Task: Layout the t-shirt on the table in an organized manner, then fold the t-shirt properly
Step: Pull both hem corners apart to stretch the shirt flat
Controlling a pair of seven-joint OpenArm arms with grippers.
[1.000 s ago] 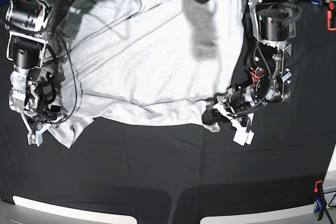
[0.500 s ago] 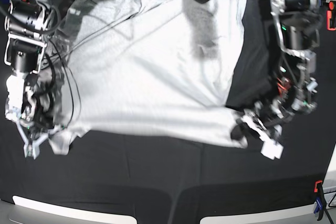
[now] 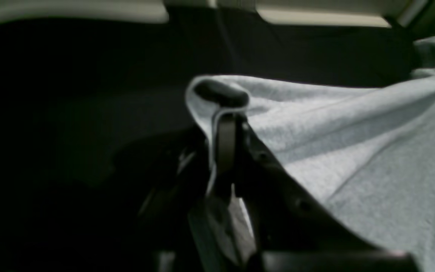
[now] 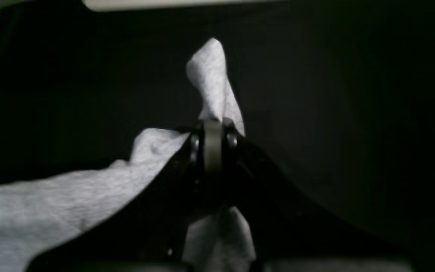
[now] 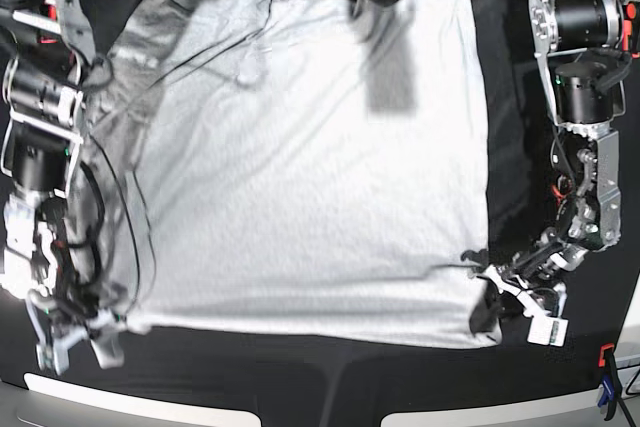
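Note:
The t-shirt (image 5: 300, 167) lies spread out wide on the black table (image 5: 300, 382), plain side up, its lower hem running straight near the front edge. My left gripper (image 5: 488, 292) is shut on the hem corner at the base view's right. In the left wrist view its fingers (image 3: 225, 113) pinch a fold of the t-shirt (image 3: 353, 158). My right gripper (image 5: 90, 332) is shut on the opposite corner at the left. In the right wrist view its closed jaws (image 4: 213, 132) hold a pointed tip of the t-shirt (image 4: 51, 204).
A red clamp (image 5: 632, 27) sits at the table's right edge, and a blue and red clamp (image 5: 606, 387) at the front right corner. Cables (image 5: 130, 197) from the right arm trail over the shirt's left side. The far edge holds dark arm bases.
Both arms have moved toward the front edge and apart, pulling the shirt flat and wider. The right gripper has shut on the shirt's corner.

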